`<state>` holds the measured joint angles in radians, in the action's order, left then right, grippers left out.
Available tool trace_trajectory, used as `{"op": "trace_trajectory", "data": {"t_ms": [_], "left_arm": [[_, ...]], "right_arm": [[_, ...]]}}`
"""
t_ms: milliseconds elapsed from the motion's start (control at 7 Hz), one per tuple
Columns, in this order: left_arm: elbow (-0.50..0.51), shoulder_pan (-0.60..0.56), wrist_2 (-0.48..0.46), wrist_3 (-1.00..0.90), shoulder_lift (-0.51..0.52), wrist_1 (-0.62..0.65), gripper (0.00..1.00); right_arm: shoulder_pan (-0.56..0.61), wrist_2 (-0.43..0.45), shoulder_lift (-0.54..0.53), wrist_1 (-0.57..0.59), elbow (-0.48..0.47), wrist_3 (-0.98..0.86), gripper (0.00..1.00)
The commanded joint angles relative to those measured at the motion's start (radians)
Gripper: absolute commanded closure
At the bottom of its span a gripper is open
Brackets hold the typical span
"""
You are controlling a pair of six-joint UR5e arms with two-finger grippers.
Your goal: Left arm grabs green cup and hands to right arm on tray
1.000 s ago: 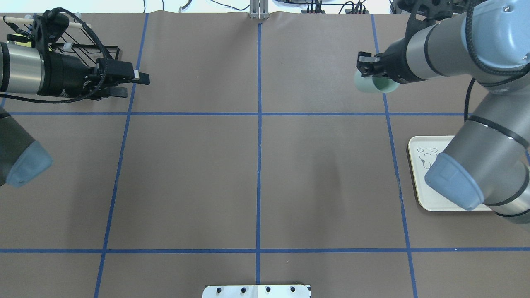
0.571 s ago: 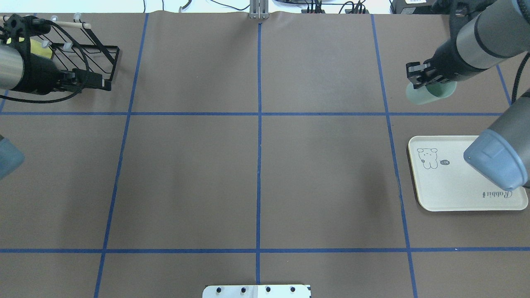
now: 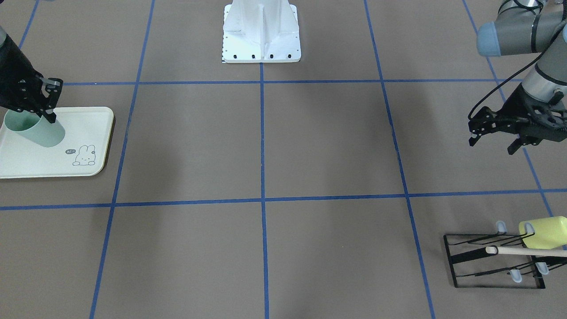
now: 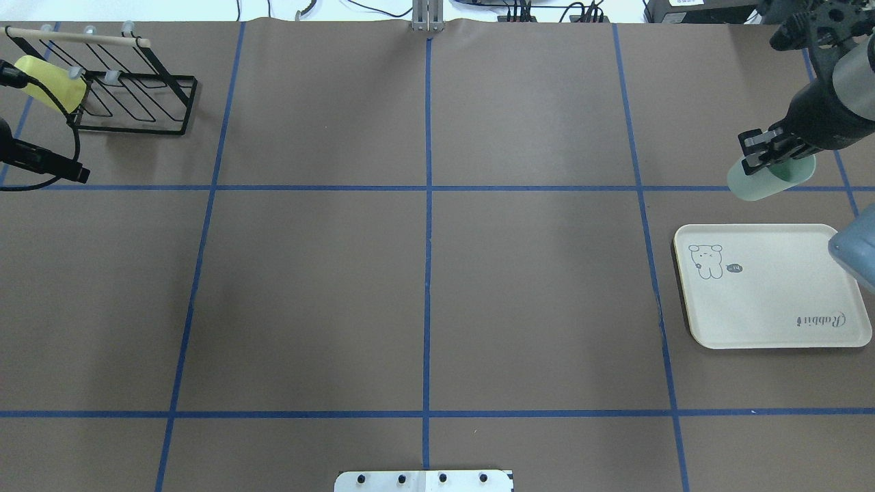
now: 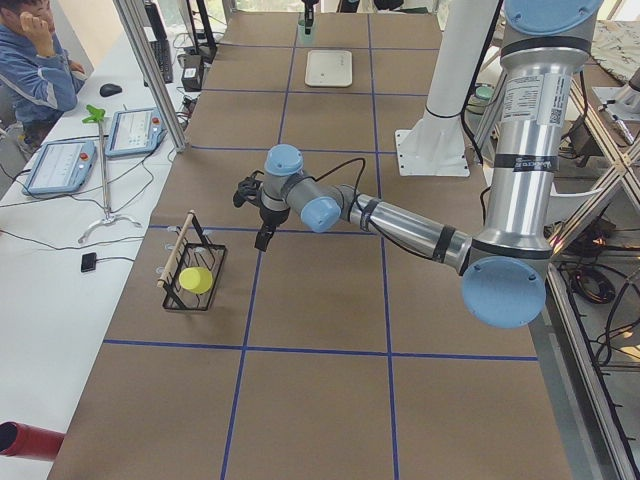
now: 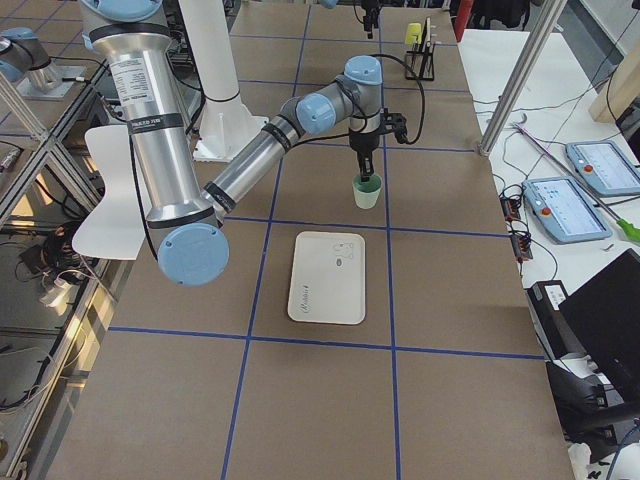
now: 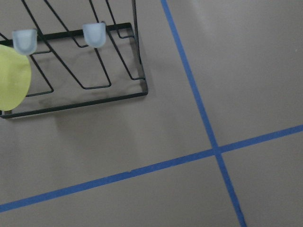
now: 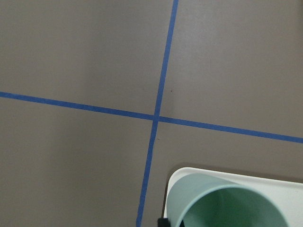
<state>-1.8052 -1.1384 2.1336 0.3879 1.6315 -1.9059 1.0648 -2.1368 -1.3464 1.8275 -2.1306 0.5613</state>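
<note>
The right gripper was clamped on the rim of the green cup, one finger inside the mouth and the other against the outer wall. The cup hung tilted, clear of the tabletop, with its mouth up towards the wrist. It was close to the edge of the tray that lay farthest from the robot. The overhead view put it just beyond that edge, while the front-facing view showed the cup against the tray. In the right wrist view a rounded corner of the tray showed right behind the cup's rim, so I could not tell whether the cup hung over the tray or just beside it. The tray itself lay flat, its bunny drawing and "Rabbit" lettering uncovered. Well apart, on the other side of the tabletop, the left gripper hovered with its jaws spread wide and nothing between them. It was near a black wire rack but not touching it. A yellow-green cup lay on its side on the prongs of that rack, and the left wrist view caught part of this cup at its edge. Blue tape lines divided the brown tabletop into rectangles.
</note>
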Motion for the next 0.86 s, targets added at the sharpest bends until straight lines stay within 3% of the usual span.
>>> {"op": "trace_trajectory", "data": {"t_ms": [0, 143, 286, 571, 714], "left_arm": [[0.009, -0.148, 0.044, -0.266, -0.002, 0.322, 0.0], [0.015, -0.197, 0.043, -0.283, 0.002, 0.507, 0.0], [0.017, -0.281, 0.055, -0.317, -0.005, 0.581, 0.0], [0.084, -0.39, 0.069, -0.528, -0.044, 0.593, 0.0], [0.137, -0.485, 0.115, -0.532, -0.07, 0.525, 0.0]], "right_arm": [[0.009, -0.002, -0.048, -0.001, -0.002, -0.082, 1.0], [0.017, -0.002, -0.069, -0.004, -0.002, -0.11, 1.0], [0.02, -0.002, -0.086, -0.007, -0.002, -0.127, 1.0], [0.026, 0.003, -0.126, -0.013, -0.003, -0.156, 1.0], [0.024, 0.003, -0.155, -0.036, -0.011, -0.156, 1.0]]}}
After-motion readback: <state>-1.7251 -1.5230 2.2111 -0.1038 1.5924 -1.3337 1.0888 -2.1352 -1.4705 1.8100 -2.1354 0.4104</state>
